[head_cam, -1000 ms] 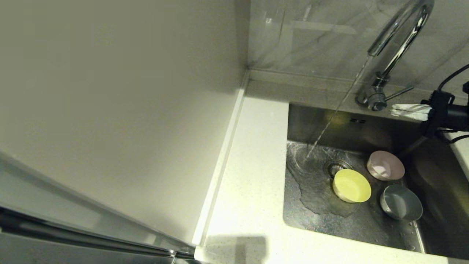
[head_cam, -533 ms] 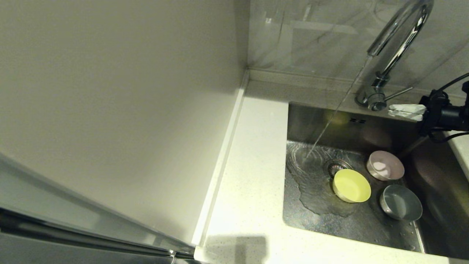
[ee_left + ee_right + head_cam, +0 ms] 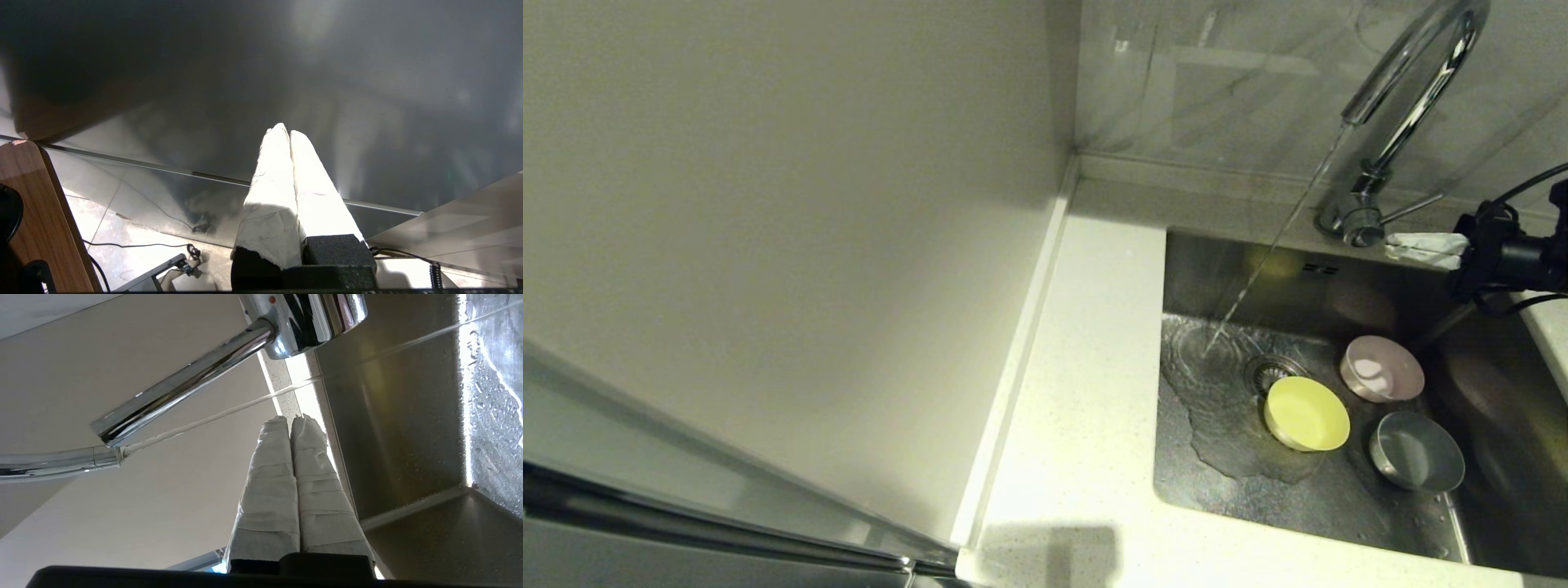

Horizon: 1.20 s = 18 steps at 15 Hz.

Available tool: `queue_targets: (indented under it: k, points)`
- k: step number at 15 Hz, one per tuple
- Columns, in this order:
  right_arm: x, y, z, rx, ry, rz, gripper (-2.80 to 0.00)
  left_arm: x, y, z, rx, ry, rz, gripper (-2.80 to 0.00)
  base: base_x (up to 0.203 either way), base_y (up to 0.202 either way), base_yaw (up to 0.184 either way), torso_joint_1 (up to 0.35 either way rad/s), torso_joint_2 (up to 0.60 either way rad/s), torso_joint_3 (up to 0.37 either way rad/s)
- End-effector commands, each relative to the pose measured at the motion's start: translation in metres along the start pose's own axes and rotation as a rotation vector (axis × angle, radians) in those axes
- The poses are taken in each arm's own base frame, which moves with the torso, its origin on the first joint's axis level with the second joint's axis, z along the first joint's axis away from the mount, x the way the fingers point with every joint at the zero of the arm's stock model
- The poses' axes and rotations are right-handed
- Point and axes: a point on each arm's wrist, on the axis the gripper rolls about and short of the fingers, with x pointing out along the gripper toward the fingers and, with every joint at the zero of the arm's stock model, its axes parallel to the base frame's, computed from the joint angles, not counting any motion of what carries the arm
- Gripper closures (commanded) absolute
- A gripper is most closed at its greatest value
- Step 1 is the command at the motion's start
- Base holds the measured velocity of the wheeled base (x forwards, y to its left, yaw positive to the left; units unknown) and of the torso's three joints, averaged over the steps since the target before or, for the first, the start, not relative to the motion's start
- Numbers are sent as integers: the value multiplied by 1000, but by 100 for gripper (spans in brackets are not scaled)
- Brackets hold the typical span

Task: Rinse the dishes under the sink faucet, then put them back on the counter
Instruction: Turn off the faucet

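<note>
Marbled wall tiles fill the upper right of the head view, and below them the white speckled counter [image 3: 1078, 392] runs down the middle beside the sink [image 3: 1241, 482] at the lower right. Water falls in a slanted stream from the faucet [image 3: 1409, 90] at the upper right and spreads over the basin floor left of the drain strainer [image 3: 1270, 371]. All three dishes sit in the sink and outside the stream: the yellow bowl [image 3: 1307, 414] touching the strainer's edge, the pink bowl [image 3: 1382, 369] just right of it, the grey-blue bowl [image 3: 1416, 451] lower right. The right gripper [image 3: 1425, 245] hangs at the right edge, beside the faucet lever [image 3: 1413, 206], its taped fingers pressed together on nothing.

From the left wrist view, the left gripper [image 3: 288, 134] shows mid-frame, fingers closed and empty, pointing at a dull grey panel, well away from the work.

From the right wrist view, the right gripper's fingertips [image 3: 304, 424] meet at centre with no gap, the chrome spout and stream crossing the upper left.

With water running, I'd say the next job is shutting off the faucet. The fingers must stay shut and push the faucet lever. Pinch one wall, lift level, and carry it left into the stream; wet matte rims may slip.
</note>
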Motion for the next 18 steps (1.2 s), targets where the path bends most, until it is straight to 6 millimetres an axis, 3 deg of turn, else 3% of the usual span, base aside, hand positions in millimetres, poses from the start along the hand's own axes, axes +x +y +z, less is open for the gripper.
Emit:
queue_targets:
  k: [1,7,9,11,18]
  points:
    - [0,6,-1,-25,8,7,0,0,0,-1,-1,3,0,0,0,0,0,0,0,0]
    - [5,26,-2,-162,-18,6,0,0,0,-1,-1,3,0,0,0,0,0,0,0,0]
    - [18,31,0,-219,-108,-31,0,0,0,-1,-1,3,0,0,0,0,0,0,0,0]
    - [27,31,3,-253,-178,-53,0,0,0,-1,-1,3,0,0,0,0,0,0,0,0]
    - [28,29,15,-306,-305,-42,0,0,0,-1,-1,3,0,0,0,0,0,0,0,0]
